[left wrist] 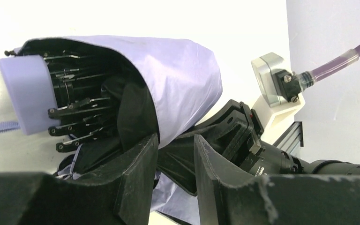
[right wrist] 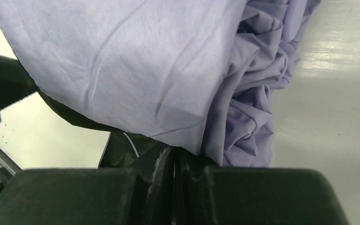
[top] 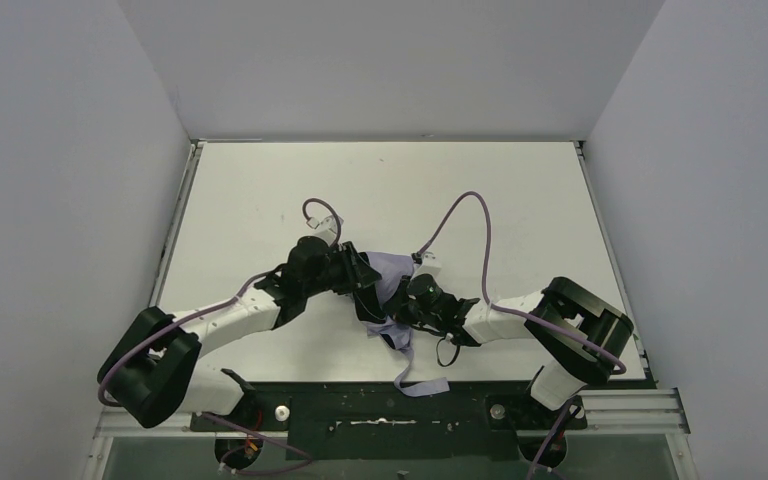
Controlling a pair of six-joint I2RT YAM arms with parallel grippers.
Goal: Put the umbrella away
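Note:
The umbrella (top: 392, 268) lies folded between my two grippers at the middle of the table, with lavender canopy outside and black inside. In the left wrist view its lavender handle (left wrist: 26, 93) sits at the left, with black ribs (left wrist: 77, 110) bunched beside it under the canopy (left wrist: 178, 79). My left gripper (left wrist: 174, 143) is only partly open, its jaws apart with nothing pinched between them, close beside the canopy edge; it also shows in the top view (top: 365, 278). My right gripper (right wrist: 174, 154) is shut on a fold of the canopy (right wrist: 136, 70); in the top view it (top: 407, 300) is at the umbrella's right side.
A lavender strap (top: 420, 385) trails from the umbrella over the table's near edge. The right arm's wrist and camera housing (left wrist: 274, 84) sit close behind my left fingers. Purple cables (top: 480, 230) loop above both arms. Grey walls close in the table on three sides.

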